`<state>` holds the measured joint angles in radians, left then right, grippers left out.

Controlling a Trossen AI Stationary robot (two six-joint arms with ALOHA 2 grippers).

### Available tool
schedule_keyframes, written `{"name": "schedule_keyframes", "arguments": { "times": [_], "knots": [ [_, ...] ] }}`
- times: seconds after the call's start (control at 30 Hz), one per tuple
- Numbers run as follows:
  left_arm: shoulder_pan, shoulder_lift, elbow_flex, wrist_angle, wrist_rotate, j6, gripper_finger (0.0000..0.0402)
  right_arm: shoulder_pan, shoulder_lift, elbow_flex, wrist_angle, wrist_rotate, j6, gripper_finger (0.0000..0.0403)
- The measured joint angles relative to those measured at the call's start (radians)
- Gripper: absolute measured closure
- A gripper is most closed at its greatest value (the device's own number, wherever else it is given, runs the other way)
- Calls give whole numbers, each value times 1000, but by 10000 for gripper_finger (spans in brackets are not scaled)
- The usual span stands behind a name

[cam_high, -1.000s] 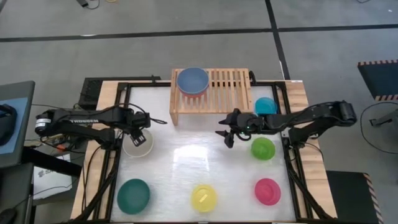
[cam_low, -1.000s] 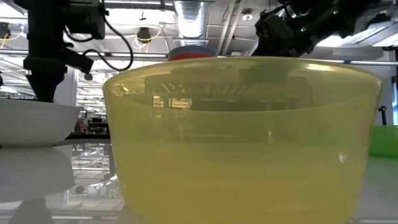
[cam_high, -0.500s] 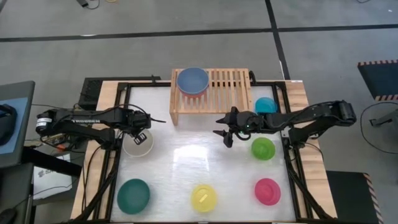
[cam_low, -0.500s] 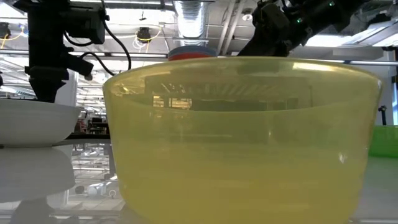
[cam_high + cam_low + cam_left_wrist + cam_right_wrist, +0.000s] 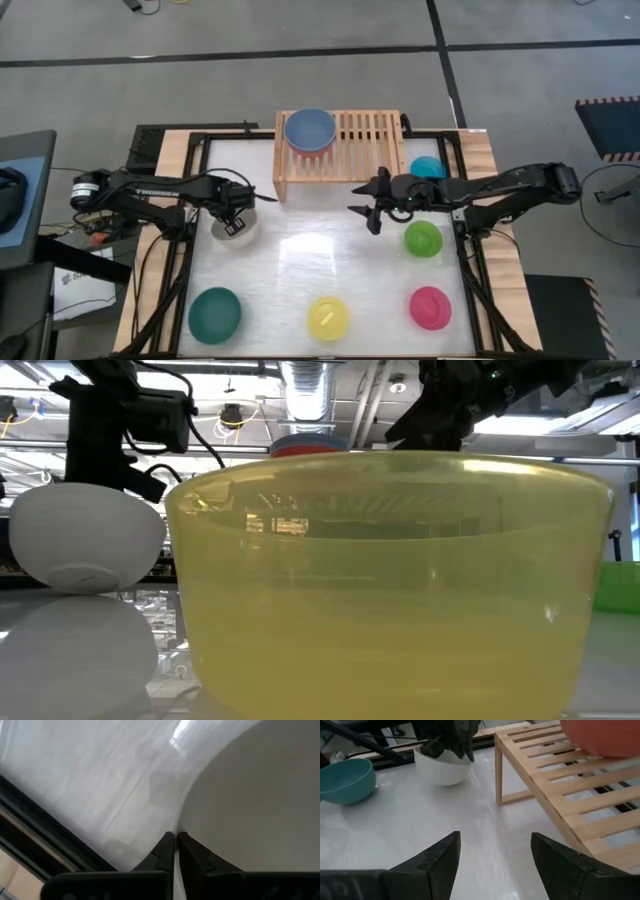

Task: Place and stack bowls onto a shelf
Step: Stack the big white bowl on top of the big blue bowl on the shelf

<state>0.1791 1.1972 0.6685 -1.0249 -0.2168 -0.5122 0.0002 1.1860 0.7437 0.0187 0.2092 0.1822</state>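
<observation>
Now white bowl (image 5: 237,226) in left gripper (image 5: 240,219).

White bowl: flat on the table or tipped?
Tipped. The white bowl shows its underside in the low view, with the left end effector shut on its rim.

Open table (image 5: 300,255) lies between the white bowl (image 5: 238,226) and lime bowl (image 5: 423,238).
</observation>
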Motion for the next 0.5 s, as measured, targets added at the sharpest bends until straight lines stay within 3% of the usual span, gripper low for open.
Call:
{"name": "schedule_keyframes", "arguments": {
  "times": [0.27,0.5],
  "knots": [
    [-70,0,81,44,1,-24,401,5,32,0,28,-26,0,133],
    [-188,0,154,192,3,-51,401,50,73,0,137,-48,-24,133]
  ]
}}
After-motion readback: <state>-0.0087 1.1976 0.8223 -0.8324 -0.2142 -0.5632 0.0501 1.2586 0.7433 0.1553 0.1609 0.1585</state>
